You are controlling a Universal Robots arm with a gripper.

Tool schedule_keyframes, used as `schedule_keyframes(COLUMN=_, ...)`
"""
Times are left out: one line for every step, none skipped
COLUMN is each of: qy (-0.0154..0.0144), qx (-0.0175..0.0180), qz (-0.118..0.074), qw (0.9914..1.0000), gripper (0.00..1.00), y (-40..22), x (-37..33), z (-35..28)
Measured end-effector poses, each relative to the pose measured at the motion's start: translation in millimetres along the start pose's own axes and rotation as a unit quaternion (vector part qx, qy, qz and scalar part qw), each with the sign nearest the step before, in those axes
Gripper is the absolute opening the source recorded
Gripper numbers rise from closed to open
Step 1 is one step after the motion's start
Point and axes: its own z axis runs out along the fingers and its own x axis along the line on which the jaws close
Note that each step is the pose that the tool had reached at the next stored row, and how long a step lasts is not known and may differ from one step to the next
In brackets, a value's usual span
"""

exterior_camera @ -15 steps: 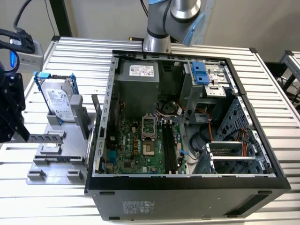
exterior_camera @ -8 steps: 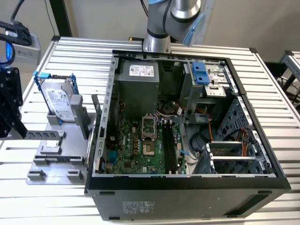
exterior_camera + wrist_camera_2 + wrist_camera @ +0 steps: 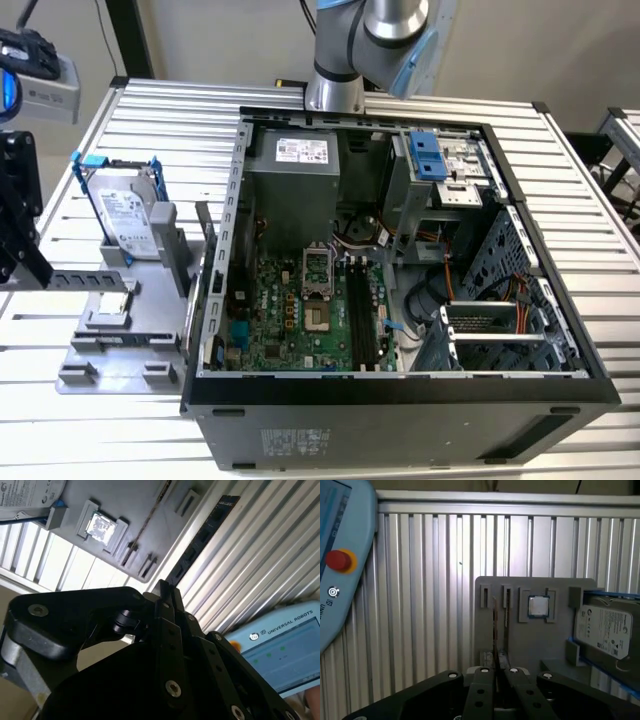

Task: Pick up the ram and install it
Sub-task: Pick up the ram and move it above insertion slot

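Note:
One ram [image 3: 494, 630] stands on edge in the grey fixture [image 3: 555, 645], so it shows as a thin dark line between two slotted posts. In the second wrist view the ram [image 3: 147, 522] runs as a slanted line across the fixture [image 3: 125, 500]. My gripper [image 3: 495, 670] hangs well above the fixture with its black fingers [image 3: 481, 690] closed on another ram. The fingers of the gripper [image 3: 164, 587] also hold that ram in the second wrist view. The motherboard's black slots [image 3: 365, 315] lie inside the open case [image 3: 400, 385].
A silver hard drive [image 3: 127, 215] in a blue-clipped frame and a small square chip [image 3: 538, 606] share the fixture [image 3: 120, 350]. A teach pendant [image 3: 340, 570] with a red button sits to one side, and a hand [image 3: 312, 700] is at the pendant [image 3: 280, 650]. The ribbed metal table [image 3: 150, 110] surrounds everything.

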Motion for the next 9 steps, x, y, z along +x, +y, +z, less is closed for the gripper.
schedule_keyframes(qy=0.0000, qx=0.0000, qz=0.000, qw=1.00000, gripper=0.00, y=0.0, x=0.0, z=-1.2)
schedule_keyframes(qy=0.0000, qx=0.0000, qz=0.000, qw=1.00000, gripper=0.00, y=0.0, x=-0.1, z=-2.5)
schedule_keyframes(qy=0.0000, qx=0.0000, qz=0.000, qw=1.00000, gripper=0.00, y=0.0, x=-0.1, z=-3.8)
schedule_keyframes(qy=0.0000, qx=0.0000, qz=0.000, qw=1.00000, gripper=0.00, y=0.0, x=-0.2, z=-5.1)
schedule_keyframes(qy=-0.0001, qx=0.0000, qz=0.000, qw=1.00000, gripper=0.00, y=0.0, x=-0.2, z=-6.4)
schedule_keyframes(qy=0.0000, qx=0.0000, qz=0.000, qw=1.00000, gripper=0.00, y=0.0, x=-0.3, z=-7.7)
schedule_keyframes(qy=0.0000, qx=0.0000, qz=0.000, qw=1.00000, gripper=0.00, y=0.0, x=-0.3, z=-9.1)
schedule_keyframes(qy=0.0000, qx=0.0000, qz=0.000, qw=1.00000, gripper=0.00, y=0.0, x=-0.3, z=-10.3)
schedule_keyframes(qy=0.0000, qx=0.0000, qz=0.000, qw=1.00000, gripper=0.00, y=0.0, x=-0.4, z=-11.6)
